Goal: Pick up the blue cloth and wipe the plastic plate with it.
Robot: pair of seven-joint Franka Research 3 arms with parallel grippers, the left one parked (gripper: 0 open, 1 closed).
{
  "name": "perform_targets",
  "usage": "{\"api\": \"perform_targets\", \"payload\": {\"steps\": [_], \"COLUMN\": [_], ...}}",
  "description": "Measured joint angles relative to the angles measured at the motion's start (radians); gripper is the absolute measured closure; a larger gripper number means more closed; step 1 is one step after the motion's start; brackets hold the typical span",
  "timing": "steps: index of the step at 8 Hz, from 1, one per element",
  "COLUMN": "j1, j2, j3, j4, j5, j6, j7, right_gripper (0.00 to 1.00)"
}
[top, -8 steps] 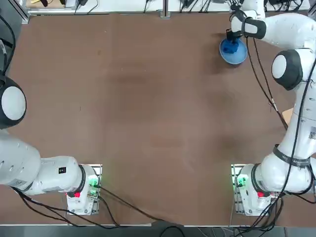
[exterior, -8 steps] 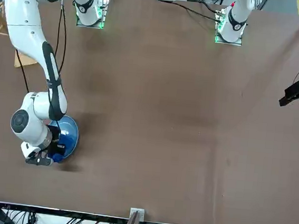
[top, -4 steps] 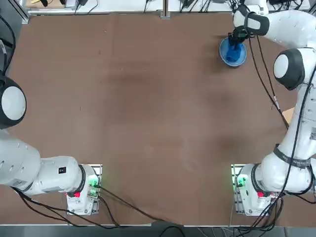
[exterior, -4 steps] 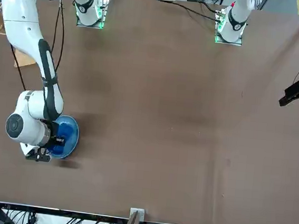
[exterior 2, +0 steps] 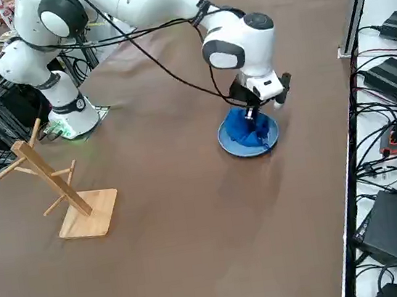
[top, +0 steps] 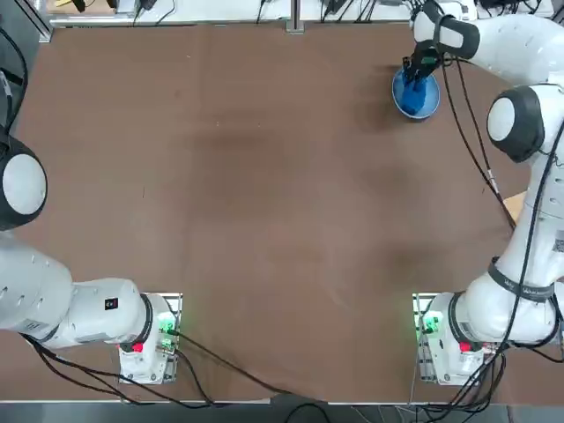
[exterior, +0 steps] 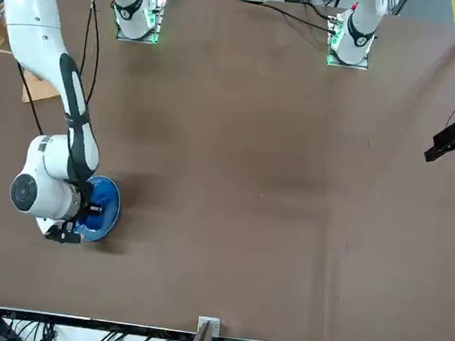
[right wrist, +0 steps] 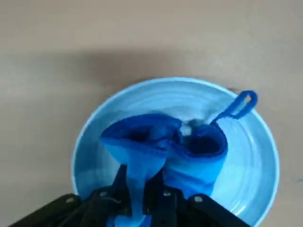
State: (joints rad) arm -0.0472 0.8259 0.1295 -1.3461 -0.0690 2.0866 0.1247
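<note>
The light sky-blue plastic plate [top: 427, 107] lies at the table's far right. It also shows in the front view [exterior: 114, 208], the side view [exterior 2: 229, 146] and the wrist view [right wrist: 246, 156]. The royal-blue cloth [right wrist: 161, 142] is bunched up and pressed onto the plate's middle, with a small loop sticking out at one side. My right gripper [right wrist: 142, 198] is shut on the cloth's upper fold and points straight down over the plate [top: 418, 74] [exterior: 87, 205] [exterior 2: 251, 116]. The cloth [top: 414, 88] [exterior: 95, 208] [exterior 2: 246, 132] covers part of the plate's floor.
A wooden rack with pegs on a square base [exterior 2: 70, 198] stands on the table's right side, well short of the plate. The table's far edge runs close behind the plate [top: 414, 21]. Cables and power boxes lie on the floor beyond it [exterior 2: 394, 130].
My right gripper has moved a little over the plate, still holding the cloth, and the wrist has shifted with it. The plate has stayed in place.
</note>
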Motion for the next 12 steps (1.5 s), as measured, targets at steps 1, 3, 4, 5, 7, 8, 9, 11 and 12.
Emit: {"api": "perform_targets", "payload": {"steps": [1, 3, 4, 5, 7, 8, 9, 11, 12], "j1": [-0.001, -0.008, -0.01, -0.011, -0.008, -0.006, -0.001, 0.014, 0.027], "j2": [-0.005, -0.013, -0.023, -0.04, -0.078, -0.096, -0.117, -0.164, -0.188], "j3": [-0.001, -0.003, -0.003, -0.003, -0.003, -0.003, -0.002, -0.001, -0.002], "j4": [0.006, 0.036, 0.049, 0.054, 0.056, 0.057, 0.058, 0.059, 0.059], "j5": [0.0, 0.001, 0.004, 0.018, 0.056, 0.072, 0.08, 0.112, 0.119], "j6": [-0.009, -0.065, -0.089, -0.109, -0.149, -0.167, -0.187, -0.223, -0.247], "j7": [0.001, 0.001, 0.001, 0.001, 0.001, 0.001, 0.001, 0.011, 0.028], "right_gripper": [0.92, 0.92, 0.92, 0.92, 0.92, 0.92, 0.92, 0.92, 0.92]}}
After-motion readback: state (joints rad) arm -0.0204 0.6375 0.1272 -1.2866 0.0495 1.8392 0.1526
